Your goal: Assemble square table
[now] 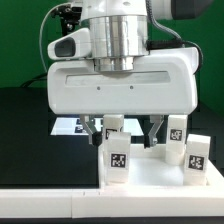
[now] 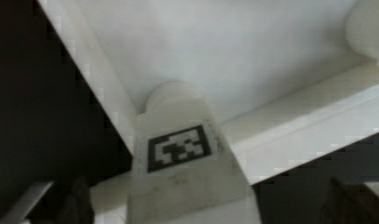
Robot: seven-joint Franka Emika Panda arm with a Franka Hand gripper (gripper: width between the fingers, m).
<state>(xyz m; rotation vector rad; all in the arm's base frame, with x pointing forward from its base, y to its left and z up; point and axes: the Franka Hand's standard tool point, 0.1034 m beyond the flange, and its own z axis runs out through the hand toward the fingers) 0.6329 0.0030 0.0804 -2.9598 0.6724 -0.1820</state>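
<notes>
The white square table top [image 1: 150, 178] lies at the front of the exterior view, and several short white legs with black-and-white tags stand upright on it. One leg [image 1: 117, 160] is at the front, one [image 1: 197, 153] at the right, one [image 1: 177, 130] behind it. My gripper [image 1: 126, 135] hangs low over the top, jaws wide apart, around the front left leg [image 1: 113, 127]. In the wrist view that tagged leg [image 2: 181, 150] rises between my dark fingers [image 2: 61, 200] over the top's rim [image 2: 310, 110]. My gripper [image 2: 207, 205] is open and no finger visibly presses the leg.
The marker board [image 1: 68, 125] lies on the black table behind the top, toward the exterior view's left. A white ledge [image 1: 45, 205] runs along the front edge. The arm's wide white hand body [image 1: 120, 85] hides the middle of the scene.
</notes>
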